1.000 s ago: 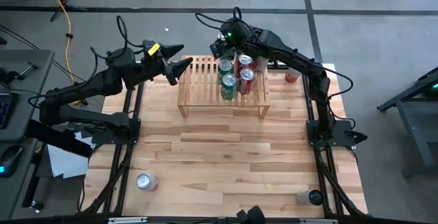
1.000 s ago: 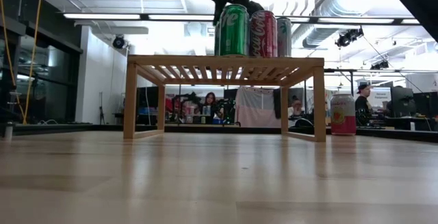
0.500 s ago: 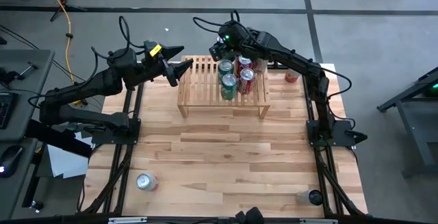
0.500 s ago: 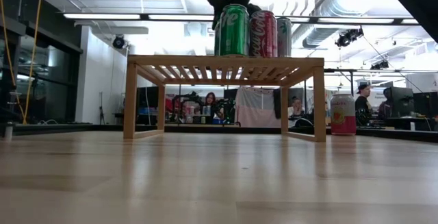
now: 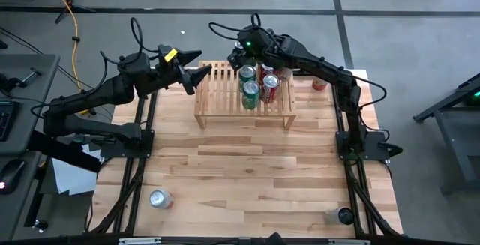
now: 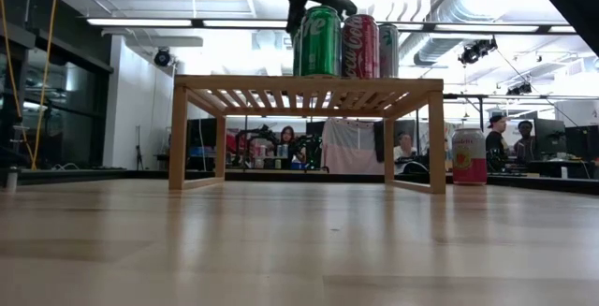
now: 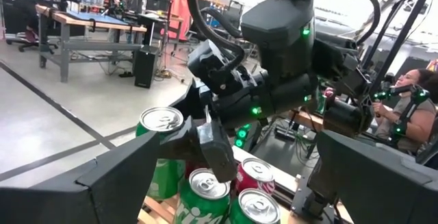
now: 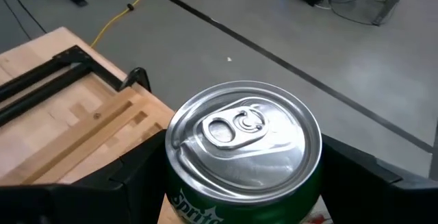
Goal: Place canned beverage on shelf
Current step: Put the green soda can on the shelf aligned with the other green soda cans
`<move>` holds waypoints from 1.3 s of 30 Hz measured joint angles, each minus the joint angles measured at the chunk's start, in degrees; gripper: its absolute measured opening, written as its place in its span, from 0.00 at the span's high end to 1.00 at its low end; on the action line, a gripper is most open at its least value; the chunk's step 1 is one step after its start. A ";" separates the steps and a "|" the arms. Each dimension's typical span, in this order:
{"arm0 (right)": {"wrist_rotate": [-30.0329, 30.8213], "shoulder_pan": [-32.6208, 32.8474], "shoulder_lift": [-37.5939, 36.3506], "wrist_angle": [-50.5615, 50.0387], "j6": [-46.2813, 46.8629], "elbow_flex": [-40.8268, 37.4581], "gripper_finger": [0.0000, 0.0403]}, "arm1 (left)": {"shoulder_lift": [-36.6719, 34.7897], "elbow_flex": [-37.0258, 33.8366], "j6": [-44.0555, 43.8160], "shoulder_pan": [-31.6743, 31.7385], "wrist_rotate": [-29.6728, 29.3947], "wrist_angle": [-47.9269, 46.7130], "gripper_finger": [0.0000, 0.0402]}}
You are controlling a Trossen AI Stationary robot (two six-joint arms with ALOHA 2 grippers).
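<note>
the right gripper point(image 5: 244, 50) is closed on the back green sprite can point(image 8: 243, 148), fingers snug on either side, so the can is judged held. it stands upright on the slatted shelf point(image 5: 217, 88), packed close beside other cans to save room. the left gripper point(image 5: 196, 71), spread, is parked beside the shelf.

Light-wood shelf point(image 5: 225, 95) with slatted top — green cans point(image 5: 250, 91), red cans point(image 5: 271, 85), a pink can point(image 6: 468, 156) beside it.
</note>
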 joint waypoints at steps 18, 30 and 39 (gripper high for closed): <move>-0.20 1.94 -4.28 -0.02 -6.59 0.07 0.28 | -1.04 0.00 1.54 0.04 -0.03 -1.09 0.03; -6.36 -0.26 -27.02 34.66 -7.22 -38.48 0.28 | -1.40 0.00 1.29 0.05 -0.53 -0.67 0.03; -8.00 -0.49 -31.94 38.50 -1.64 -44.08 0.28 | -1.33 0.00 -0.07 0.09 -2.75 0.38 0.03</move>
